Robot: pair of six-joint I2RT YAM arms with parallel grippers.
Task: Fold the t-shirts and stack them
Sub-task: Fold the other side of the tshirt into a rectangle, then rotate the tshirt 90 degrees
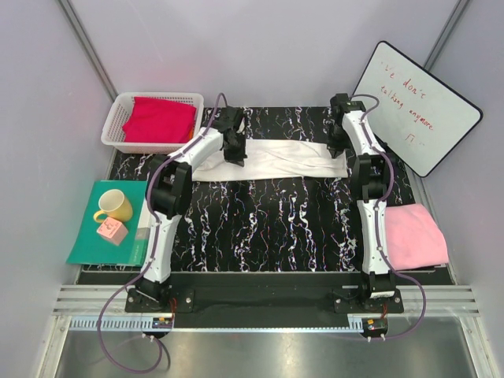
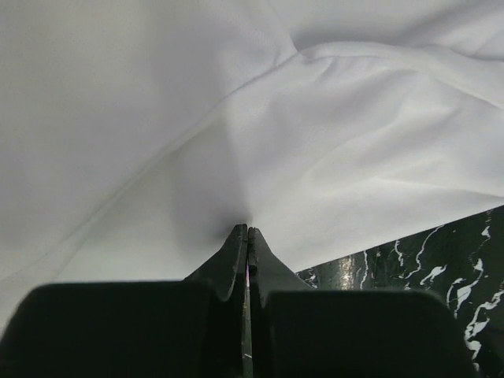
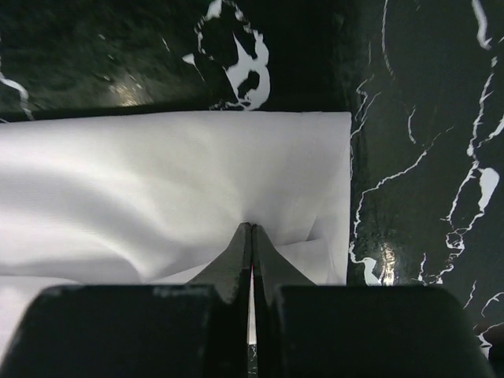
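The white t-shirt (image 1: 283, 157) lies as a long folded band across the far part of the black marbled table. My left gripper (image 1: 234, 155) is shut on it some way in from its left end; the left wrist view shows the jaws (image 2: 248, 230) pinching white cloth (image 2: 331, 142). My right gripper (image 1: 337, 146) is shut on its right end, jaws (image 3: 251, 227) pinching cloth (image 3: 157, 181) near the shirt's corner. The pale pink t-shirt (image 1: 413, 236) lies folded at the right edge. The crimson red t-shirt (image 1: 160, 120) lies in a white basket (image 1: 118, 118) at the far left.
A teal-green mat (image 1: 90, 240) at the left holds a yellow mug (image 1: 116, 206) and a small pink block (image 1: 111, 231). A whiteboard (image 1: 417, 106) with red writing leans at the far right. Grey walls enclose the table (image 1: 268, 228).
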